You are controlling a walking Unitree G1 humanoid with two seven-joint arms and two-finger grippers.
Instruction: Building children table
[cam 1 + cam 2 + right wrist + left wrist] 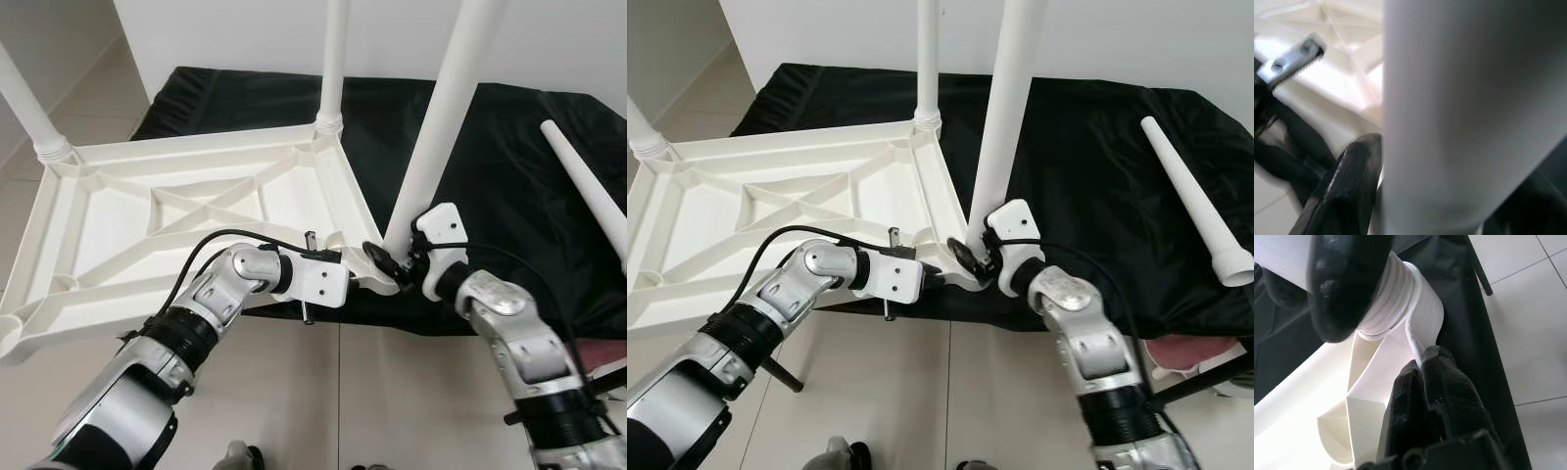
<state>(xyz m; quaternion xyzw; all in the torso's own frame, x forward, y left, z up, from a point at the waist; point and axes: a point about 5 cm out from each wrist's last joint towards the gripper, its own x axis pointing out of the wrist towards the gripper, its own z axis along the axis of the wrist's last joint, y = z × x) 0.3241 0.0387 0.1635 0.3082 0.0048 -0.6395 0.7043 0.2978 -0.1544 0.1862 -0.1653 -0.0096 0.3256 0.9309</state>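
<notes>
Here, with the right gripper (404,257) clamped on the third leg (443,117) and the left gripper (355,277) pinching the tabletop (176,220) corner at frame centre, a tilted leg could cross-thread in its socket.

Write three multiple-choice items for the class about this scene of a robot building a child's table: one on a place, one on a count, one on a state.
1. Where does the loose white tapered plastic leg lie?
A. On the black cloth
B. On the tiled floor
C. Inside the upturned white plastic tabletop

2. How many legs stand upright at the tabletop?
A. One
B. Three
C. Five

3. What is the right pincer doing?
A. Hanging idle
B. Gripping the base of the near upright white leg
C. Holding a screwdriver

Answers: 1 A, the leg rests on the dark cloth at the robot's right. 2 B, two stand at far corners and one at the near corner. 3 B, its fingers close round that leg, while the left pincer clamps the tabletop's rim.
</notes>
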